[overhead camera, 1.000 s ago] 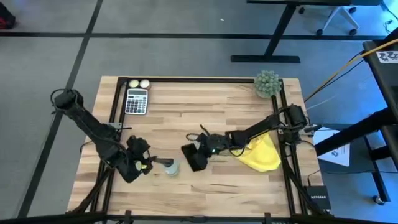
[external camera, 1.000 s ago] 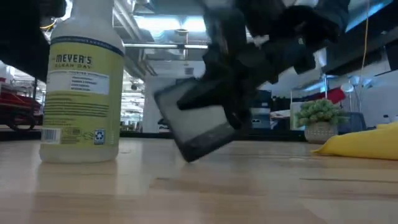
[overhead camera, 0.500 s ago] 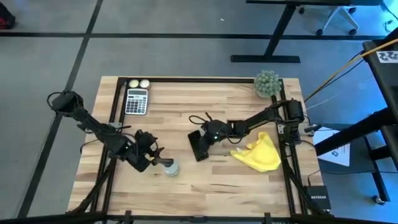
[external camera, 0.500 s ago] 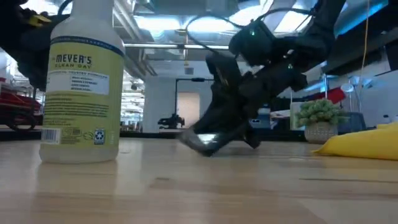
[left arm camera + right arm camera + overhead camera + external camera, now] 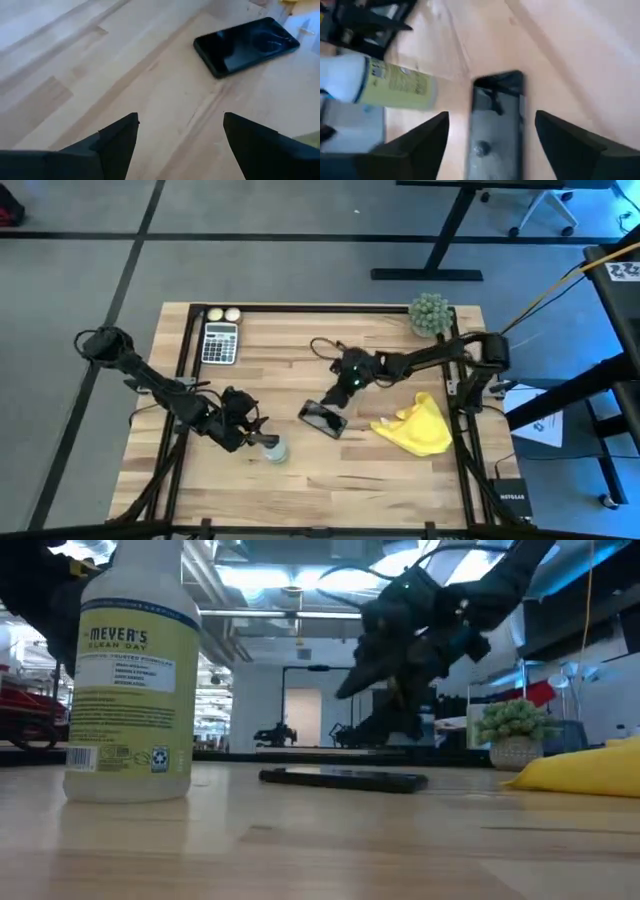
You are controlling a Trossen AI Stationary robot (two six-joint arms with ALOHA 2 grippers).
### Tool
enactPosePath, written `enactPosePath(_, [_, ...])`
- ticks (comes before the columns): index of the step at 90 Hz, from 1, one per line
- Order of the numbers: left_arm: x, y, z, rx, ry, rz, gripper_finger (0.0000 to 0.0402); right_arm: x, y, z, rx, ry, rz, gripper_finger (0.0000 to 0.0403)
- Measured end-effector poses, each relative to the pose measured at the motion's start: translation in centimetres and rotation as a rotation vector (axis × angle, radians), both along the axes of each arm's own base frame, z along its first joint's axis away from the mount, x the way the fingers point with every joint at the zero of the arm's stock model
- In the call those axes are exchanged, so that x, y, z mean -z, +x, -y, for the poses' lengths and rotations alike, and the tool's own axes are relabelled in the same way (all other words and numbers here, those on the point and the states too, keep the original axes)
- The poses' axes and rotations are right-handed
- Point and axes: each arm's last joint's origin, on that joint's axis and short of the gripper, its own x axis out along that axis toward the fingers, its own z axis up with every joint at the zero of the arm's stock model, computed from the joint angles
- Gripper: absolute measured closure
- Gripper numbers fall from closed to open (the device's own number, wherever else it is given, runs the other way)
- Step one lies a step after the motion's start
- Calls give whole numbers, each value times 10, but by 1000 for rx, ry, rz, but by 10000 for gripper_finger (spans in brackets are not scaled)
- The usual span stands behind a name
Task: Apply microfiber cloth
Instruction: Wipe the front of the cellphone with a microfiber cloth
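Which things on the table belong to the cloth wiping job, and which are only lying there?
For the job:
- cloth, yellow, lying untouched
- phone, flat on the table
- spray bottle
- right gripper, open above the phone
- left gripper, open by the bottle

Lying about:
- calculator
- plant
- two small balls

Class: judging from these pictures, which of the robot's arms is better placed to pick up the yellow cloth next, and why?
Probably the right. Its open hand hangs just above the phone, on the cloth's side of the table; the open left hand sits beside the spray bottle, beyond the phone.
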Motion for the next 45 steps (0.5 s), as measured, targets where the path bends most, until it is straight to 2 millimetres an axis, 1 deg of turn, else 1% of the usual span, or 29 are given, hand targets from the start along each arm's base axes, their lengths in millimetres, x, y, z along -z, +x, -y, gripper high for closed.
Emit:
enactPosePath(9, [1,6,-6,25,40,3,126,-27,-18,-6,-65,-102,1,110])
enactPosePath(17, [4,13,-15,14,71,12,126,-45,-33,-25,-110,-210,-18,109])
enactPosePath(26, [9,25,-28,30,93,25,126,-57,-44,-52,-133,-328,-28,109])
enactPosePath(34, [15,38,-38,85,75,29,130,-59,-49,-74,-158,-397,-39,109])
enactPosePath(45, [25,55,-51,179,54,21,157,-53,-53,-101,-189,-454,-63,109])
